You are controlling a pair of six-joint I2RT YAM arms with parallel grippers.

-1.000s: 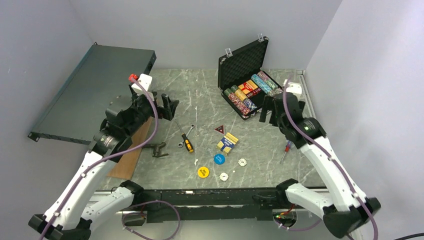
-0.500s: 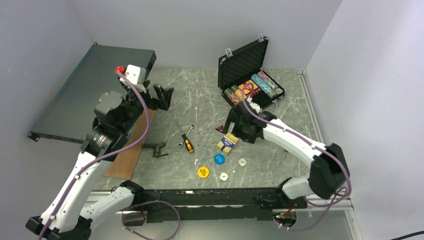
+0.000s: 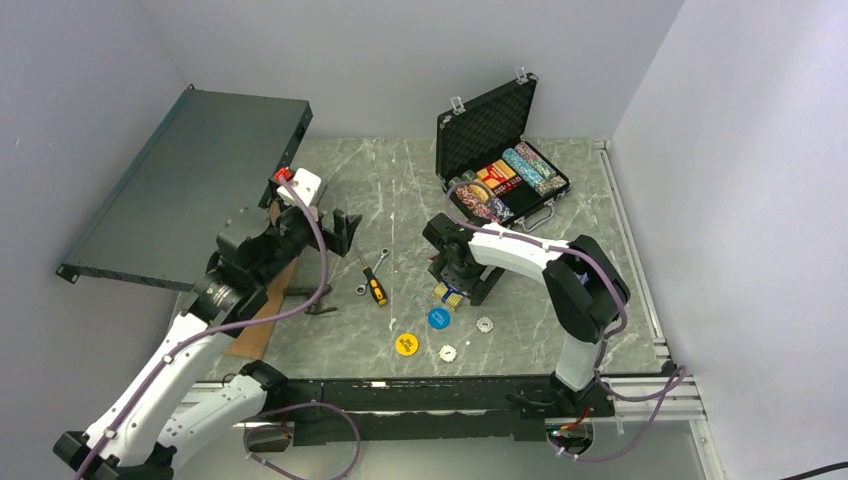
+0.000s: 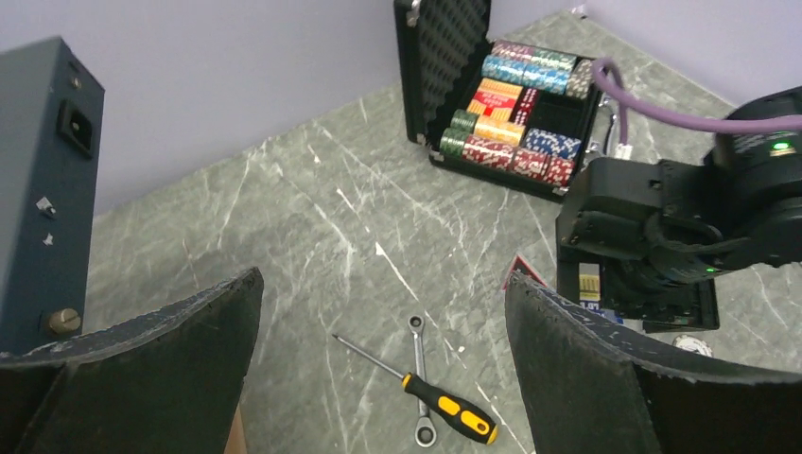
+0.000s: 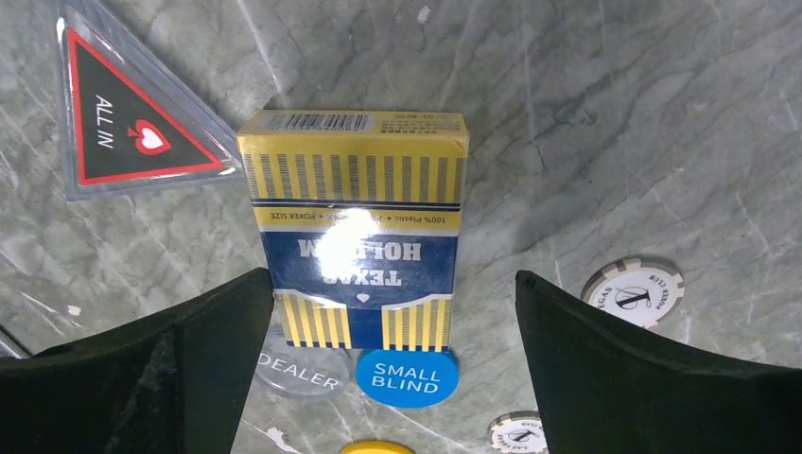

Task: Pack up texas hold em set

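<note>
The black briefcase (image 3: 487,128) stands open at the back right, with rows of multicoloured chips (image 3: 507,184) in its base; it also shows in the left wrist view (image 4: 444,57). The blue and yellow card deck (image 5: 355,227) lies flat on the marble table. My right gripper (image 5: 392,307) hangs over it, open, one finger on each side of the deck's near end, and in the top view (image 3: 458,272) it hides most of the deck. Next to the deck lie a blue button (image 5: 407,376), a clear dealer button (image 5: 298,372), a yellow button (image 3: 405,344) and a triangular all-in marker (image 5: 132,132). My left gripper (image 3: 340,225) is open and holds nothing.
A yellow-handled screwdriver (image 4: 444,411) lies across a wrench (image 4: 419,340) below my left gripper. White chips (image 3: 485,324) (image 3: 448,352) lie near the front. The large dark-grey panel (image 3: 190,180) leans at the left, with a wooden board (image 3: 265,305) and a black metal part (image 3: 315,300) beside it.
My right arm has swung from beside the briefcase to the left and down over the card deck. The left arm has shifted a little. Both grippers stayed open.
</note>
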